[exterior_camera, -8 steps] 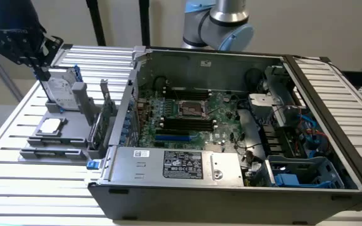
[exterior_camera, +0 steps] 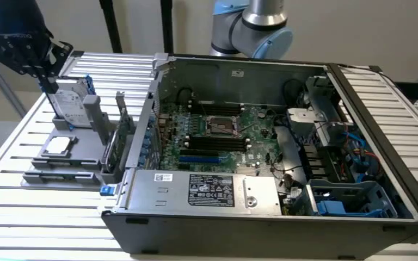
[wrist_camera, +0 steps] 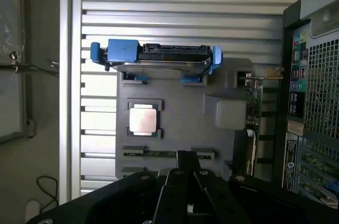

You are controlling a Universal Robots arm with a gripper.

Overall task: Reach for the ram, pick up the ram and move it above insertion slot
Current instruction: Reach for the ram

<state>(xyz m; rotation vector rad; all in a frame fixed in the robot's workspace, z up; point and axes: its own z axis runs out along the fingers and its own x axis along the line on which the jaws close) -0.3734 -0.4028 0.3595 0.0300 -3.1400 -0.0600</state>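
Black gripper (wrist_camera: 185, 156), closed; thin flat green ram (wrist_camera: 153, 154) in grey tray (wrist_camera: 185, 113).

On the slatted table (exterior_camera: 28, 228), an open computer case (exterior_camera: 267, 231) fills the exterior view's right, with a holder tray (exterior_camera: 38, 162) just beside it on the left. In the tray the hard drive (exterior_camera: 71, 106) stands at the far end, a processor (exterior_camera: 59, 144) lies mid-tray, the ram (exterior_camera: 58, 175) lies nearest, and a card (exterior_camera: 115, 138) stands upright along the case side.

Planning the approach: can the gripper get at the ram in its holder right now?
Probably yes. The ram lies uncovered in the gray holder, open from above. The gripper, shut, hangs above the ram's end of the tray, and nothing blocks the way down. It would need to open first.
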